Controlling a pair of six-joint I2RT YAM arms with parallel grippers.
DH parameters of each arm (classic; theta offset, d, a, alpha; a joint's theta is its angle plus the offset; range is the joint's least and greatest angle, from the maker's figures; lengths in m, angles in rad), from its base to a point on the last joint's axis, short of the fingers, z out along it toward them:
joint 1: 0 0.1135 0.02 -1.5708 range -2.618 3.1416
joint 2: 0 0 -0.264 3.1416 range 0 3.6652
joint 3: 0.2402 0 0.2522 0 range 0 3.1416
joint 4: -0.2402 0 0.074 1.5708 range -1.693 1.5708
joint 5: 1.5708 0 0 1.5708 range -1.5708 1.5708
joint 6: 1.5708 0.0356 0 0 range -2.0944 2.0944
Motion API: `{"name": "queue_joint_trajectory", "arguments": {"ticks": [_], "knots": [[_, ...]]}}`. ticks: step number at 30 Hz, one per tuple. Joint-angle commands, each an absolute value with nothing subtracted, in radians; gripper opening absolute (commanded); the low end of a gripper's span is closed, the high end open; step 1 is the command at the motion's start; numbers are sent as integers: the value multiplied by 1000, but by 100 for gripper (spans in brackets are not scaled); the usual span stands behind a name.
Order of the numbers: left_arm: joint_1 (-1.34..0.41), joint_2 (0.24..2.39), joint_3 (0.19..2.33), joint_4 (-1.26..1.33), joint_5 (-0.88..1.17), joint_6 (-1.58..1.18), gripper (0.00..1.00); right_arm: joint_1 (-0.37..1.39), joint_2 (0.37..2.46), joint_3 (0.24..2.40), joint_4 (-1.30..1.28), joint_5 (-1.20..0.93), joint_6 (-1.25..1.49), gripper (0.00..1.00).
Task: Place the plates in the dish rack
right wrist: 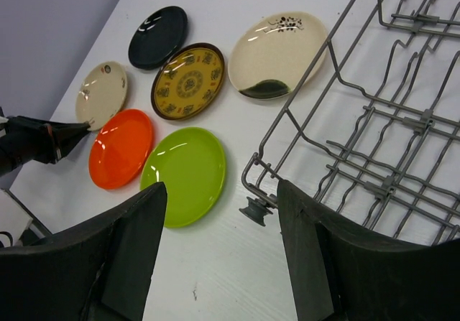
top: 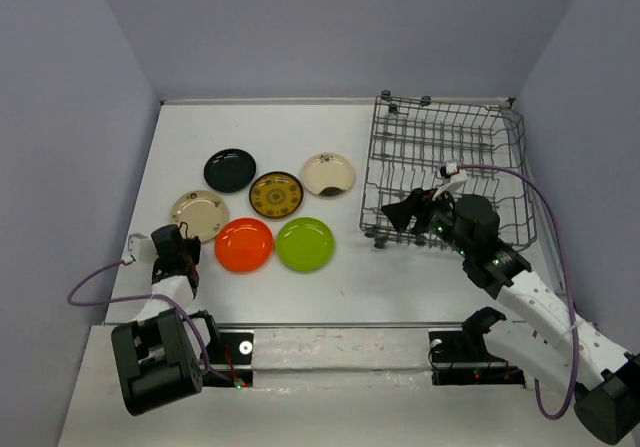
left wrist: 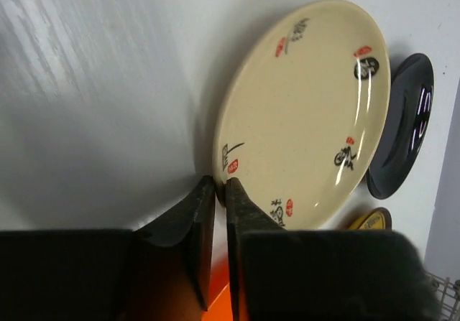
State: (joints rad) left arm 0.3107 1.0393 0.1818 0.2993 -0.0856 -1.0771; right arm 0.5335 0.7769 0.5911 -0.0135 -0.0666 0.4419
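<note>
Though seemingly pinched, the round cream plate (left wrist: 302, 120) gleams.

**Brush Marks and Red Seals on One Plate, None Legible**

The beige plate (left wrist: 302, 120) carries writing-like marks: five black brush strokes resembling characters, spaced around its rim, each beside a small red seal-like stamp. The left wrist camera shows them sharply enough to count, but they cannot be read. The mustard-yellow plate (right wrist: 188, 81) bears dark motifs in a ring around a centre medallion — pattern or script, too small to tell. No brand, number or label is legible anywhere else.
</note>
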Motion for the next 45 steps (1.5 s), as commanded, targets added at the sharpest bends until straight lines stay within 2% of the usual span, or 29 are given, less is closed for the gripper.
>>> {"name": "queue_joint_trajectory", "arguments": {"ticks": [1, 2, 10, 16, 22, 23, 29, 32, 38, 45], "knots": [[322, 976, 158, 302, -219, -1063, 13, 540, 766, 588, 41, -45, 442, 69], [325, 959, 153, 295, -225, -1055, 5, 540, 762, 588, 41, -43, 443, 69], [328, 709, 179, 143, -265, -983, 5, 540, 788, 589, 41, -63, 442, 71], [322, 485, 326, 35, -218, -879, 6, 540, 843, 584, 115, -246, 416, 84], [207, 466, 417, 139, 38, -810, 6, 540, 919, 664, 123, -475, 408, 89], [193, 471, 420, 193, 140, -778, 6, 540, 943, 676, 127, -507, 426, 90], [147, 544, 439, 313, 620, -716, 6, 540, 1067, 761, 213, -558, 503, 92], [118, 552, 442, 310, 757, -672, 6, 540, 1146, 810, 250, -571, 534, 94], [-32, 529, 434, 250, 782, -595, 6, 588, 1295, 894, 316, -600, 543, 95], [-83, 548, 436, 264, 818, -583, 6, 635, 1379, 917, 402, -635, 589, 94]]}}
